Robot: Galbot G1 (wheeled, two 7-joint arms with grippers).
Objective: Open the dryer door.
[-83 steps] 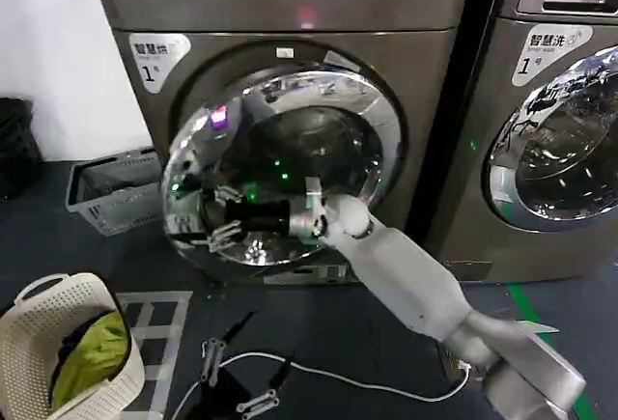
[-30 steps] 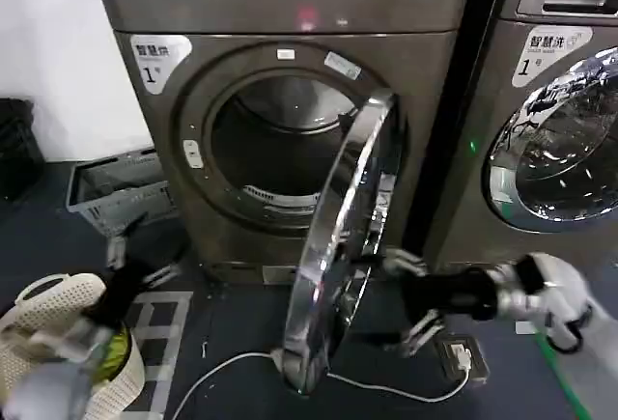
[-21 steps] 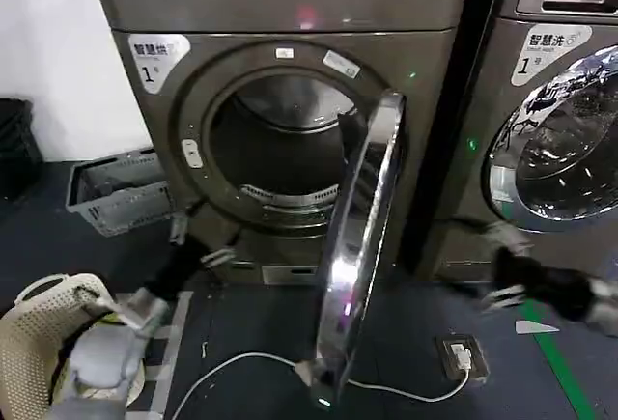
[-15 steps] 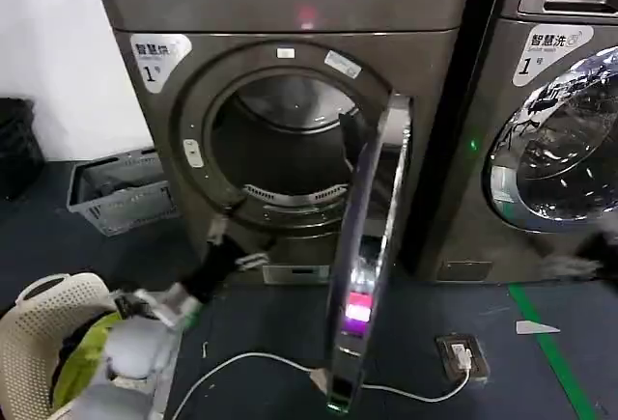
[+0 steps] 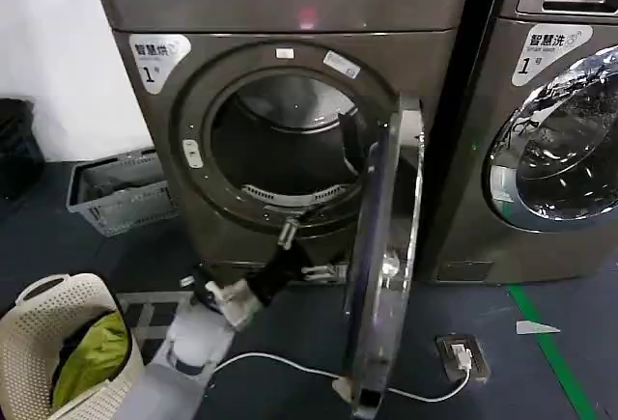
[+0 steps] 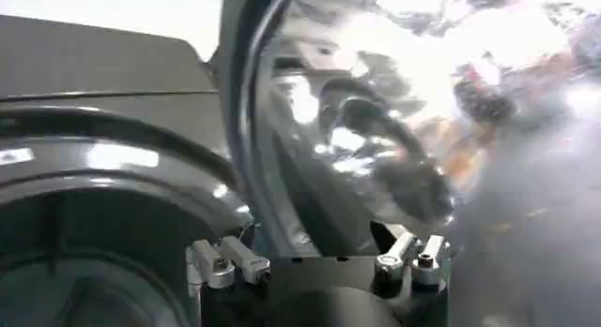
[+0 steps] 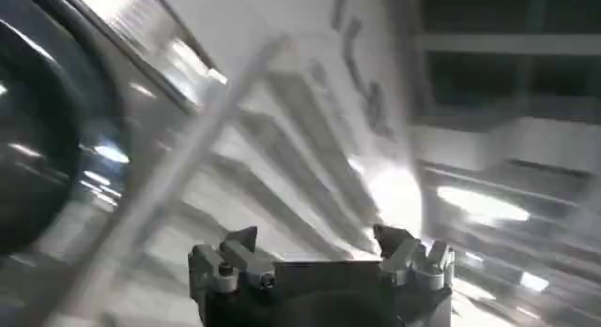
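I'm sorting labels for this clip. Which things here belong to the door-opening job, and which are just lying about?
Belong to the job:
dryer
dryer door, swung wide open
left hand, open, below the drum opening
right hand, open

Just lying about:
white laundry basket with green clothes
grey crate
second machine, door shut
white cable

the dryer point(image 5: 290, 101) has a dark bronze-grey body, and its dryer door point(image 5: 386, 266) is ringed in mirror-bright chrome. a white label point(image 5: 159, 55) with grey characters and a black "1" sits on its front. the left gripper point(image 5: 294, 246) is black with silver fingers point(image 6: 225, 261), on a white arm. the floor point(image 5: 87, 256) is dark blue-grey, with a green stripe point(image 5: 555, 352). a cream basket point(image 5: 68, 343) holds lime-green cloth; a grey crate point(image 5: 121, 188) stands behind it.
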